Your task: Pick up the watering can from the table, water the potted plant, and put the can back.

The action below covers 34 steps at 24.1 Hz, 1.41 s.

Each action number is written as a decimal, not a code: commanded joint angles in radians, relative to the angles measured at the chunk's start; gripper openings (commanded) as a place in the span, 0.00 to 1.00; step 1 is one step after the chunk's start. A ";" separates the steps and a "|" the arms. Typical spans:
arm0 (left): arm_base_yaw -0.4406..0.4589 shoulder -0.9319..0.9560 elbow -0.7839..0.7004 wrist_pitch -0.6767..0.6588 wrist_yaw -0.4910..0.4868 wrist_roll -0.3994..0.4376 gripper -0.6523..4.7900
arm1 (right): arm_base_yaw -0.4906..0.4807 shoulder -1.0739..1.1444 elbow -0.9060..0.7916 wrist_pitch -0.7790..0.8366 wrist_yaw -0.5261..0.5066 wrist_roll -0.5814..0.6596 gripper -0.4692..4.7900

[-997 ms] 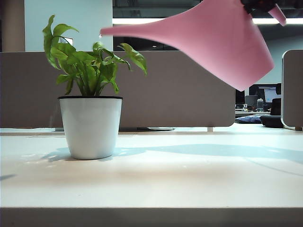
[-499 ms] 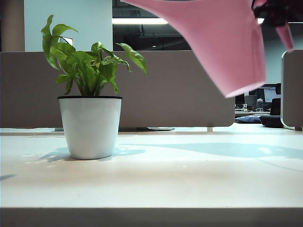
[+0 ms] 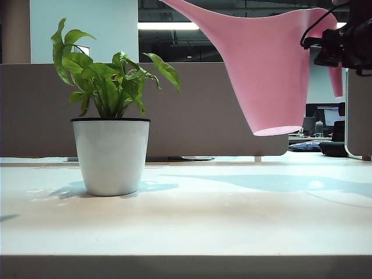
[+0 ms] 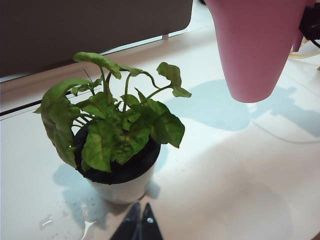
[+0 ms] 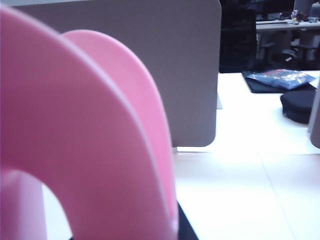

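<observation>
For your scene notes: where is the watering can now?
The watering can hangs above the table on the exterior view's right, held by the right hand, beside the potted plant.

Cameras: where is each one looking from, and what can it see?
Exterior view: low at the table edge, facing the potted plant and lifted watering can; right end effector shows.
Left wrist view: above the plant, looking down; left end effector tips show.
Right wrist view: pressed close behind the can's handle.
All three share the can.
</observation>
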<state>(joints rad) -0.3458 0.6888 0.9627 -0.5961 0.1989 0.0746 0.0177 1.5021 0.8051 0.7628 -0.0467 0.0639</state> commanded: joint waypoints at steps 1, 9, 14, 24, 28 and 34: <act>0.002 -0.002 0.006 0.006 0.006 0.000 0.11 | 0.000 0.039 0.014 0.161 -0.020 0.041 0.16; 0.002 -0.002 0.006 0.005 0.006 0.002 0.11 | 0.001 0.190 0.014 0.324 -0.019 0.042 0.16; 0.002 -0.002 0.005 0.006 0.003 0.008 0.11 | 0.001 0.248 0.013 0.387 -0.027 0.042 0.16; 0.002 -0.002 0.005 0.006 0.003 0.049 0.11 | 0.005 0.416 0.000 0.531 -0.064 0.079 0.16; 0.002 -0.002 0.005 0.006 0.003 0.049 0.11 | 0.005 0.420 -0.040 0.550 -0.064 0.078 0.17; 0.002 -0.002 0.005 0.005 0.003 0.049 0.11 | 0.003 0.419 -0.101 0.581 -0.064 0.074 0.25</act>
<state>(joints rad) -0.3458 0.6888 0.9627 -0.5961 0.1986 0.1181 0.0200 1.9327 0.7029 1.3113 -0.1081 0.1211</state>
